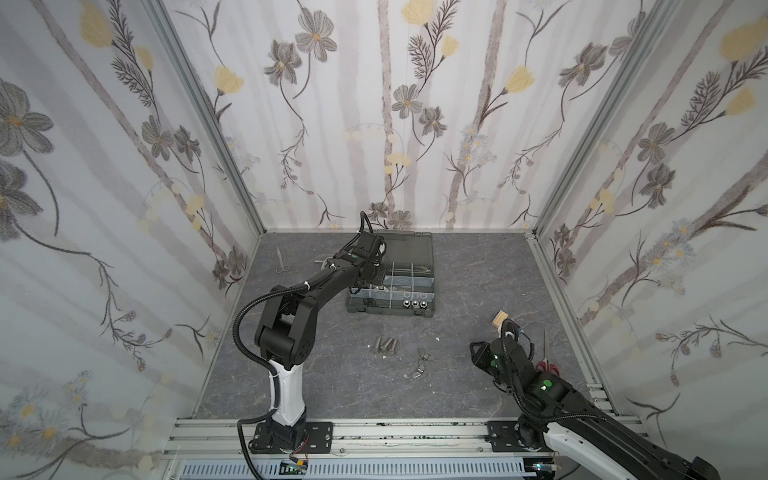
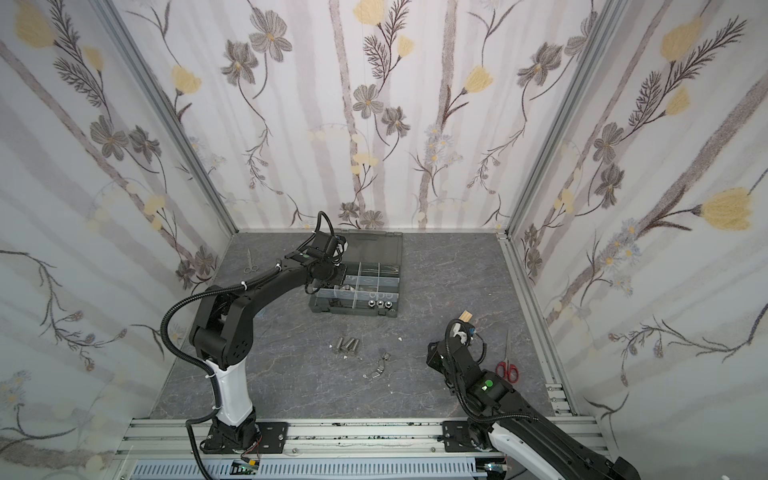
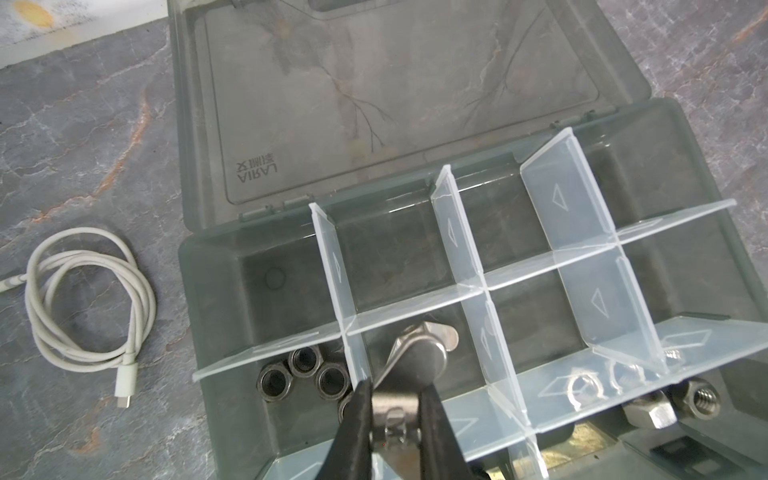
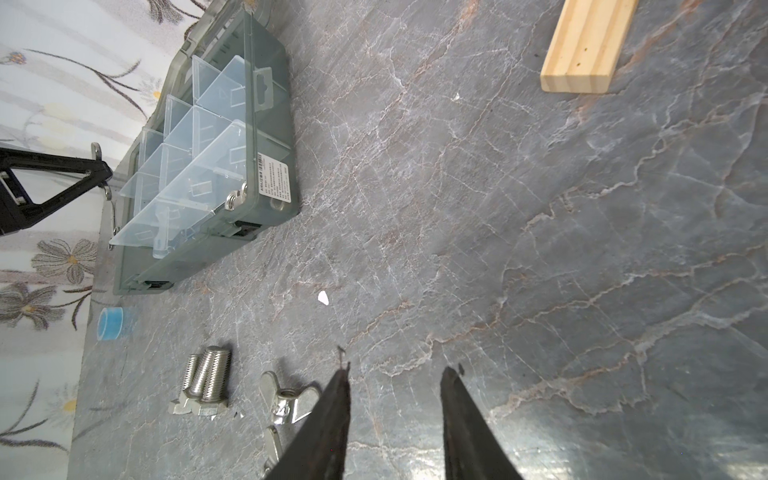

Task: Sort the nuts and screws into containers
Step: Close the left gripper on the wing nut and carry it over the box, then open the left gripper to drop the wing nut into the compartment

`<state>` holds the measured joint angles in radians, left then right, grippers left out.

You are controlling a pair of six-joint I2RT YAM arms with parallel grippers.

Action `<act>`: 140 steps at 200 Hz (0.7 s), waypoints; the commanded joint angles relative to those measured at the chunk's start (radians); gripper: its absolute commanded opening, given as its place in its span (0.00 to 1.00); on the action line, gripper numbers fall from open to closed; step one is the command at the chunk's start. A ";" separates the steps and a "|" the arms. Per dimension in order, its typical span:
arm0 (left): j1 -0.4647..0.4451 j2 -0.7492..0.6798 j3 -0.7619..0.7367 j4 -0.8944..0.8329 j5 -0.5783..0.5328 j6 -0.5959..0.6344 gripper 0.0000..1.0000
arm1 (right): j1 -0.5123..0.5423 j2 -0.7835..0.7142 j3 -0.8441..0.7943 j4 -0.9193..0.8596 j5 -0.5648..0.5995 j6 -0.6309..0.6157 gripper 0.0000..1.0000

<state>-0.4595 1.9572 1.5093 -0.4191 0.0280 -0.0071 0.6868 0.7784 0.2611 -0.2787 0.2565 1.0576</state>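
The dark grey organizer case (image 1: 386, 312) lies open at the back, its lid (image 3: 415, 83) flat behind it. My left gripper (image 3: 397, 395) hangs over the containers, shut on a silver wing nut (image 3: 419, 353) above a middle compartment. Silver hex nuts (image 3: 303, 370) fill the compartment beside it, and silver bolts (image 3: 665, 409) lie in another. Three silver screws (image 1: 385, 345) (image 4: 208, 382) and several wing nuts (image 1: 422, 361) (image 4: 286, 399) lie on the table. My right gripper (image 4: 395, 374) is open just above the table, beside those wing nuts, holding nothing.
A wooden block (image 1: 500, 320) lies behind the right gripper, and red-handled scissors (image 2: 508, 368) lie to the right of the right arm. Small metal scissors (image 1: 281, 262) and a coiled white cable (image 3: 83, 307) sit left of the case. A blue cap (image 4: 110, 323) lies near the case's front.
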 commanded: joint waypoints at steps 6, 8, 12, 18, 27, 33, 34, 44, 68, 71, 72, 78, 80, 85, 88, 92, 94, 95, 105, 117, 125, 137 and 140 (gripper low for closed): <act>0.007 0.021 0.023 0.019 0.020 -0.021 0.26 | 0.001 -0.005 0.014 -0.017 0.036 0.013 0.38; 0.008 0.022 0.023 0.019 0.020 -0.023 0.26 | 0.000 -0.005 0.015 -0.019 0.036 0.013 0.38; 0.009 0.022 0.025 0.019 0.018 -0.025 0.28 | 0.001 -0.005 0.015 -0.020 0.035 0.013 0.38; 0.009 0.023 0.026 0.019 0.017 -0.029 0.31 | 0.001 -0.005 0.019 -0.023 0.035 0.012 0.38; 0.008 0.020 0.029 0.019 0.014 -0.035 0.35 | 0.000 -0.004 0.024 -0.031 0.035 0.009 0.38; 0.008 0.018 0.028 0.019 0.013 -0.037 0.37 | 0.001 -0.004 0.028 -0.037 0.036 0.007 0.38; 0.008 0.017 0.028 0.019 0.013 -0.037 0.37 | 0.002 -0.004 0.028 -0.038 0.036 0.008 0.38; 0.008 0.010 0.026 0.019 0.009 -0.040 0.41 | 0.000 -0.004 0.035 -0.049 0.038 0.004 0.38; 0.010 -0.018 0.017 0.020 -0.002 -0.049 0.44 | 0.002 -0.008 0.040 -0.058 0.043 -0.002 0.38; 0.010 -0.023 0.015 0.020 -0.003 -0.052 0.44 | 0.001 -0.008 0.040 -0.056 0.043 -0.003 0.38; 0.010 -0.025 0.014 0.020 -0.002 -0.053 0.44 | 0.001 -0.008 0.041 -0.056 0.043 -0.004 0.38; 0.010 -0.036 0.009 0.020 -0.001 -0.059 0.45 | 0.001 -0.008 0.042 -0.053 0.044 -0.007 0.38; 0.011 -0.040 0.008 0.020 -0.001 -0.061 0.45 | 0.001 -0.008 0.041 -0.053 0.043 -0.008 0.38; 0.010 -0.051 0.001 0.021 0.002 -0.066 0.45 | 0.001 -0.007 0.041 -0.049 0.045 -0.013 0.38; 0.010 -0.059 -0.004 0.022 0.004 -0.069 0.45 | 0.000 -0.005 0.041 -0.048 0.046 -0.015 0.38; 0.010 -0.068 -0.009 0.022 0.006 -0.074 0.45 | 0.000 -0.004 0.043 -0.045 0.048 -0.020 0.38; 0.010 -0.072 -0.015 0.023 0.007 -0.077 0.45 | 0.000 -0.003 0.043 -0.043 0.049 -0.022 0.38; 0.009 -0.076 -0.017 0.023 0.009 -0.079 0.45 | 0.000 -0.002 0.044 -0.043 0.049 -0.024 0.38; 0.010 -0.106 -0.043 0.025 0.017 -0.095 0.45 | 0.000 0.007 0.045 -0.030 0.052 -0.035 0.38; 0.009 -0.150 -0.085 0.032 0.031 -0.117 0.46 | 0.000 0.024 0.049 -0.015 0.057 -0.050 0.38; 0.009 -0.183 -0.123 0.035 0.042 -0.128 0.46 | 0.000 0.040 0.053 -0.003 0.058 -0.064 0.38; 0.008 -0.231 -0.184 0.041 0.044 -0.150 0.47 | -0.001 0.067 0.059 0.020 0.061 -0.087 0.38; 0.008 -0.246 -0.199 0.044 0.041 -0.155 0.47 | -0.001 0.076 0.063 0.026 0.059 -0.093 0.38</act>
<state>-0.4507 1.7882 1.3903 -0.3958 0.0559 -0.1047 0.6868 0.8143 0.3054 -0.3126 0.2916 1.0122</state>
